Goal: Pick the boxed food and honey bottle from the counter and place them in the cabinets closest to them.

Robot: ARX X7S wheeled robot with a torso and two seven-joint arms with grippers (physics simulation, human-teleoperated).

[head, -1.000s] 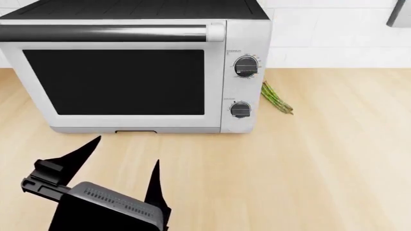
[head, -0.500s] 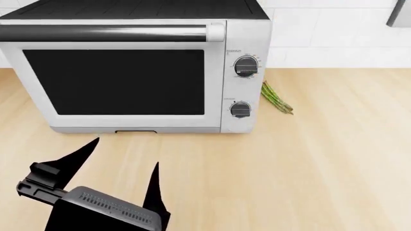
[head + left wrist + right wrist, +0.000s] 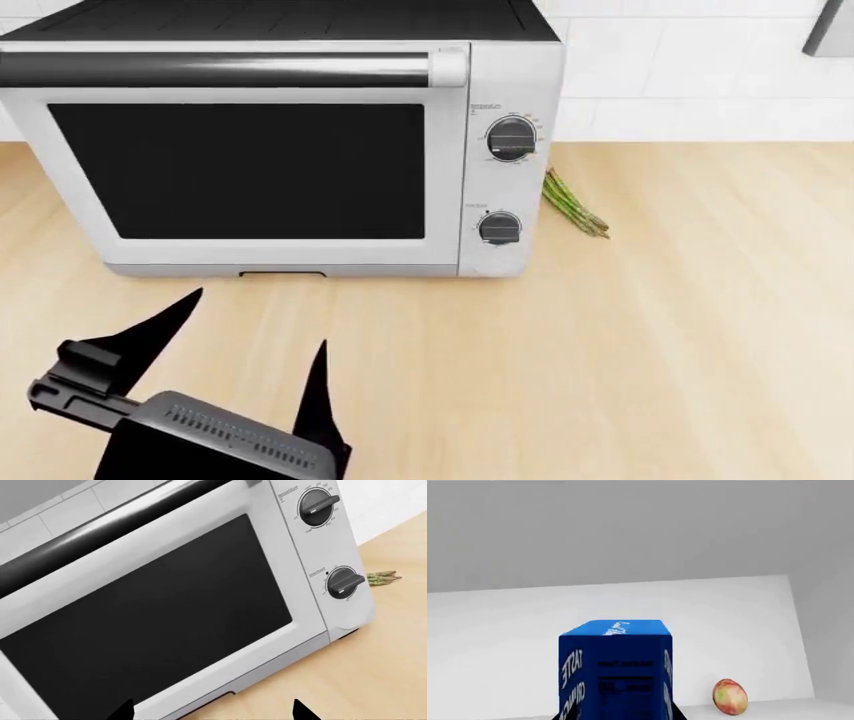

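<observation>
The boxed food [image 3: 616, 670], bright blue with white lettering, stands between the fingers of my right gripper [image 3: 617, 717], which is shut on it inside a white cabinet space. That gripper does not show in the head view. My left gripper [image 3: 260, 318] hangs open and empty over the counter [image 3: 667, 330], just in front of the toaster oven [image 3: 267, 150]. Its two dark fingertips [image 3: 301, 711] show at the edge of the left wrist view, wide apart. The honey bottle is out of view.
A bunch of asparagus [image 3: 574, 205] lies on the counter right of the toaster oven, against the white tiled wall [image 3: 694, 70]. A red-yellow apple [image 3: 729, 697] sits on the white cabinet shelf [image 3: 760, 630] beside the box.
My left gripper has drifted slightly back toward the counter's near edge and to the left, still open. The toaster oven and asparagus have not moved.
</observation>
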